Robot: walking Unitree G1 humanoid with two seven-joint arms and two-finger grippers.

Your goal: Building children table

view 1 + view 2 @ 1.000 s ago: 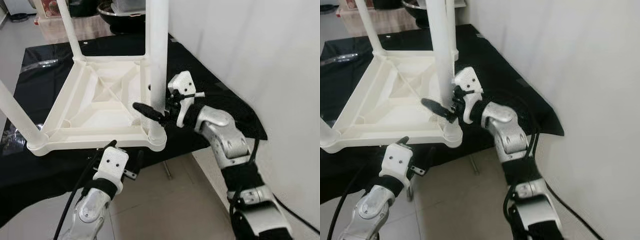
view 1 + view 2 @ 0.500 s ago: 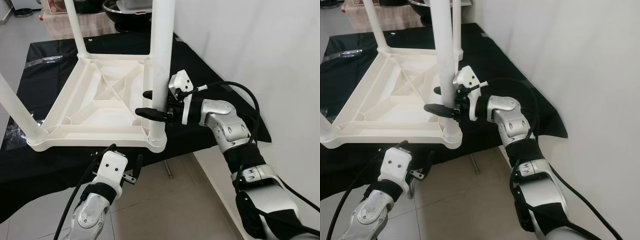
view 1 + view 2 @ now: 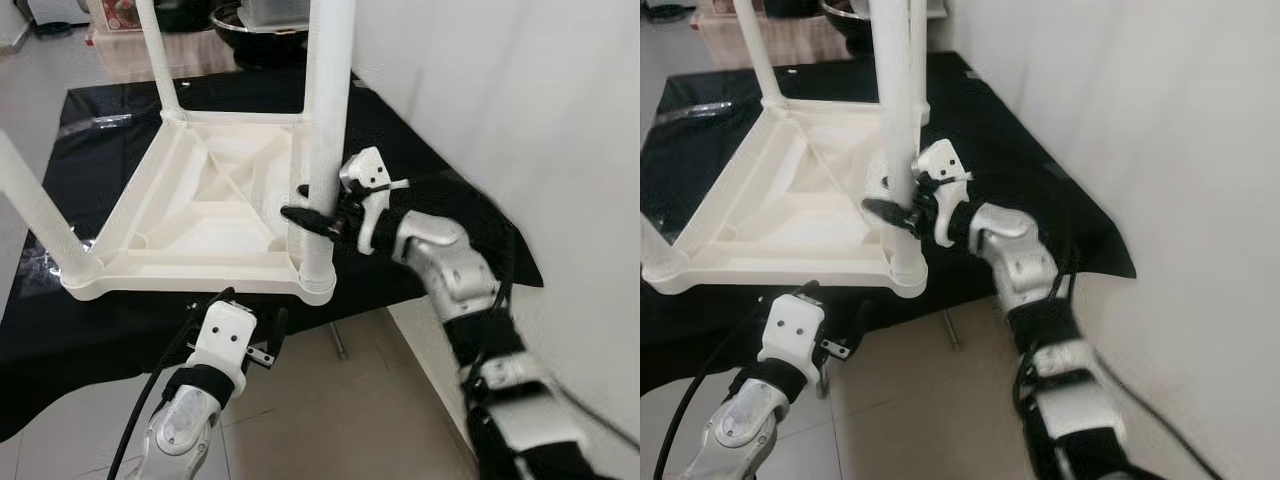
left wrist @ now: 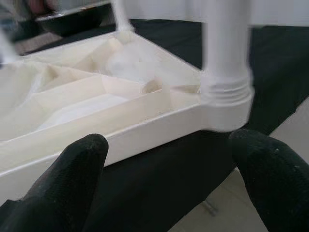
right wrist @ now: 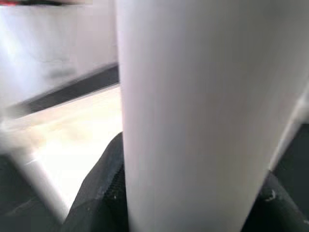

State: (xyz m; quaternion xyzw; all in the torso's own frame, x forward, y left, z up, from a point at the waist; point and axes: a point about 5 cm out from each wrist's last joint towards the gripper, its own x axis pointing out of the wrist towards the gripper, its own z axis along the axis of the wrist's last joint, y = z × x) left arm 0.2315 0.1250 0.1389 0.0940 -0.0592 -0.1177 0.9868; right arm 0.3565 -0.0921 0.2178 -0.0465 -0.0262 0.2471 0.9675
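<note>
White children table lies upside down in the centre-left of the left eye view, on a black cloth covering a table. Its legs stick up: near-right leg at centre frame, near-left leg at the left edge, far leg at top.

Right claw is at centre frame, wrapped around the near-right leg just above its socket, one black finger on each side, pinching the leg. In the right wrist view the leg sits between the black fingers, blurred.

Left claw is in the lower centre, below the table's near edge, fingers spread, gripping nothing. In the left wrist view the fingers frame the leg socket.

White wall takes the right side; tiled floor at bottom.
</note>
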